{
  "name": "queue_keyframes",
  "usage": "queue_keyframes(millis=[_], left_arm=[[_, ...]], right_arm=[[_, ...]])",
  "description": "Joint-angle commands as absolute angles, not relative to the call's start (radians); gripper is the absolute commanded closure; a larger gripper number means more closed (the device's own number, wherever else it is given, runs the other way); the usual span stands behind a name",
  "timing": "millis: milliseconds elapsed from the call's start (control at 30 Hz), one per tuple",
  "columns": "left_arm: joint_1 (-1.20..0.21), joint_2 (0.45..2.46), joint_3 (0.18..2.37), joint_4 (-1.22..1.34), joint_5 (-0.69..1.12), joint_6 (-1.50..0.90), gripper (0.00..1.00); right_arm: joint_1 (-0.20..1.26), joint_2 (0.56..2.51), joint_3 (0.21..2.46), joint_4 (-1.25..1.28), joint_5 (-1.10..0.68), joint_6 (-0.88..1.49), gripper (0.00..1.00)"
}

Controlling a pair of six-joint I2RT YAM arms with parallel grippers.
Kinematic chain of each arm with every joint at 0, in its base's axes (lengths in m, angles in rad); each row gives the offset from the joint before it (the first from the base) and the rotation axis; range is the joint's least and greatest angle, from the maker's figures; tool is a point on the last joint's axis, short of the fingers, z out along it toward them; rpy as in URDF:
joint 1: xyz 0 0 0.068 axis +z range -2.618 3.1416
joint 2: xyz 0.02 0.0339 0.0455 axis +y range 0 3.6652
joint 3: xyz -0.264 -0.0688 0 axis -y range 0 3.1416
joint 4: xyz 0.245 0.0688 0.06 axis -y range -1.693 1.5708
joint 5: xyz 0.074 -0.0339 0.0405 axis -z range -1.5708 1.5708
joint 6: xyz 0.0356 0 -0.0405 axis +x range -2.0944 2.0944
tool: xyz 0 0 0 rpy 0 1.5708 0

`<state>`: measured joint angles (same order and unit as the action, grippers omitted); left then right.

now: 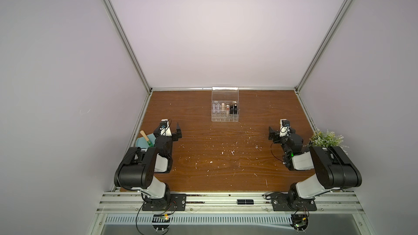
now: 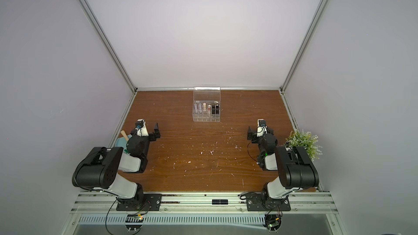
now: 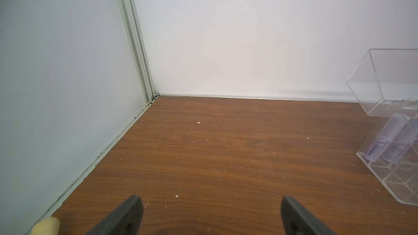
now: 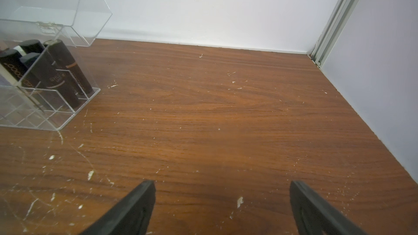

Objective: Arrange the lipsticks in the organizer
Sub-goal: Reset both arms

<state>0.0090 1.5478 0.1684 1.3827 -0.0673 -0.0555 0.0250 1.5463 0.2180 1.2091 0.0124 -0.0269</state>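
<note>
A clear organizer with its lid raised sits at 12 o'clock on the wooden tabletop, lipsticks standing upright in its back cells and no loose tube visible elsewhere, so the arranging looks finished. The left pincer at 9 o'clock and the right pincer at 3 o'clock both rest empty with jaws apart, well away from the organizer, which lies toward 1 o'clock from the left and 11 o'clock from the right. Any next move probably calls only for lowering the lid.
</note>
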Motion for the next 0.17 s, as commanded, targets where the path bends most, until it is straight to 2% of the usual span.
queue_keyframes(millis=[0,133], left_arm=[[0.017,1.554,0.178,1.373,-0.058,-0.049,0.01],[0.017,1.553,0.178,1.373,-0.057,-0.048,0.01]], right_arm=[[0.031,1.532,0.241,1.252,-0.004,-0.033,0.00],[0.031,1.525,0.232,1.259,-0.003,-0.033,0.00]])
